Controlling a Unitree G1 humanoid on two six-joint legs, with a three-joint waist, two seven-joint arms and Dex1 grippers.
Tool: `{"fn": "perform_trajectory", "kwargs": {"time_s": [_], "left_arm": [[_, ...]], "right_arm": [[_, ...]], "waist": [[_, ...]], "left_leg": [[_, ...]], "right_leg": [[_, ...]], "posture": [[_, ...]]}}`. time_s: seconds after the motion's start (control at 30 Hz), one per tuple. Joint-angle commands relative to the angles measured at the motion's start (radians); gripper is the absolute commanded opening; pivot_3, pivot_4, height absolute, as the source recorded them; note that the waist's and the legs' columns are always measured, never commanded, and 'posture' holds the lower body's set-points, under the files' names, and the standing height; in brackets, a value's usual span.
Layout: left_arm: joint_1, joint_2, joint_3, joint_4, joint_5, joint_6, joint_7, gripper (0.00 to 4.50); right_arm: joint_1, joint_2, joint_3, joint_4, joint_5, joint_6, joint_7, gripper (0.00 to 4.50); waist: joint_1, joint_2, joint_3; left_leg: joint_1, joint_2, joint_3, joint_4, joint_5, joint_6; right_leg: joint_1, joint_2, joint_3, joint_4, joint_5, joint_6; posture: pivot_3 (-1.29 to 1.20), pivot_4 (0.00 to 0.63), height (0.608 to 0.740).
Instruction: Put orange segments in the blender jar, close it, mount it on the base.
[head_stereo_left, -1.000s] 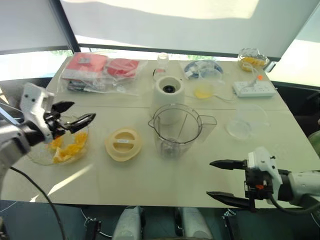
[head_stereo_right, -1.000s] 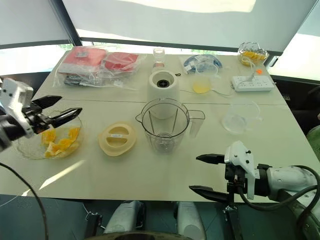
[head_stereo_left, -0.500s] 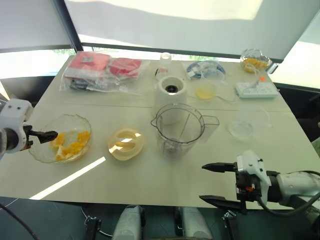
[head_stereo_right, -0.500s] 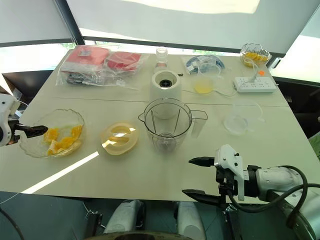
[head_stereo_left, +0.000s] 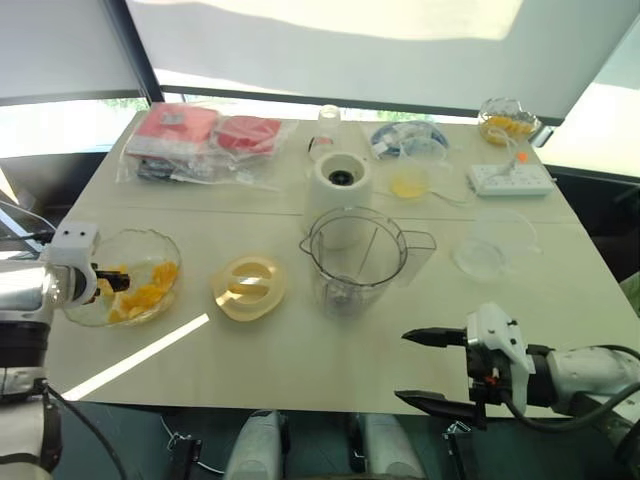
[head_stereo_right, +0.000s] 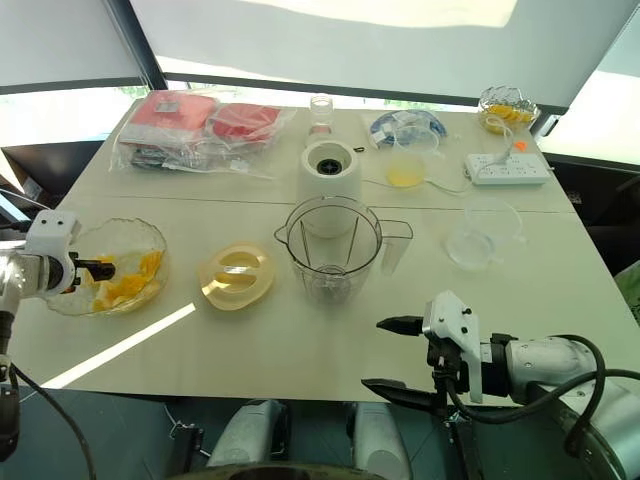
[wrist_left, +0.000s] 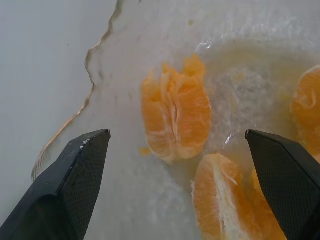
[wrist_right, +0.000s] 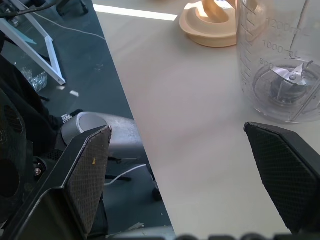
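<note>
Several orange segments (wrist_left: 176, 117) in the bowl (head_stereo_left: 172, 250), left gripper (wrist_left: 175, 134) open astride one, pinch needed next; right gripper (head_stereo_left: 402, 366) open too.

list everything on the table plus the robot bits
clear glass bowl: 1, clear, table's left edge
orange segments: several, orange, in that bowl
round plastic lid: 1, cream, between bowl and jar
clear plastic blender jar: 1, clear, table centre, empty
white blender base: 1, white, behind the jar
plastic bags: 2, red contents, far left
white power strip: 1, white, far right
left tool: 1, black, open over the segments
right tool: 1, black, open, front right edge
</note>
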Motion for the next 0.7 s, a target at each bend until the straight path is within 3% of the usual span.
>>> {"fn": "perform_trajectory", "kwargs": {"time_s": [0.03,0.47,0.6,0.7], "left_arm": [[-0.045,-0.023,-0.016,0.049,0.043,-0.026,0.0,4.5],[-0.095,-0.128,-0.002,0.196,0.139,-0.069,0.075,4.5],[-0.098,-0.143,0.005,0.226,0.162,-0.106,0.105,3.22],[-0.098,-0.144,0.017,0.237,0.164,-0.111,0.108,1.67]], "right_arm": [[0.01,0.01,0.002,-0.043,-0.014,-0.015,-0.021,4.47],[0.004,0.036,0.028,-0.062,-0.035,-0.014,-0.088,4.47],[-0.005,0.041,0.034,-0.06,-0.038,-0.015,-0.097,4.5],[-0.003,0.04,0.032,-0.056,-0.04,-0.019,-0.096,4.5]], "waist": [[0.0,0.0,0.0],[0.0,-0.001,-0.001],[-0.002,-0.001,-0.001],[-0.007,-0.001,-0.001]], "left_leg": [[0.0,0.0,0.0,0.0,0.0,0.0],[0.003,-0.001,0.0,0.001,0.0,0.0],[0.009,0.0,0.0,0.001,0.0,0.0],[0.012,0.0,0.0,0.001,0.0,0.0]], "right_leg": [[0.0,0.0,0.0,0.0,0.0,0.0],[0.002,0.0,0.0,0.004,0.0,0.001],[0.006,0.0,0.001,0.006,0.0,0.0],[0.008,0.0,0.001,0.007,0.0,0.0]], "posture": [[0.0,0.15,0.74],[0.0,0.15,0.74],[0.0,0.15,0.74],[0.0,0.15,0.74]]}}
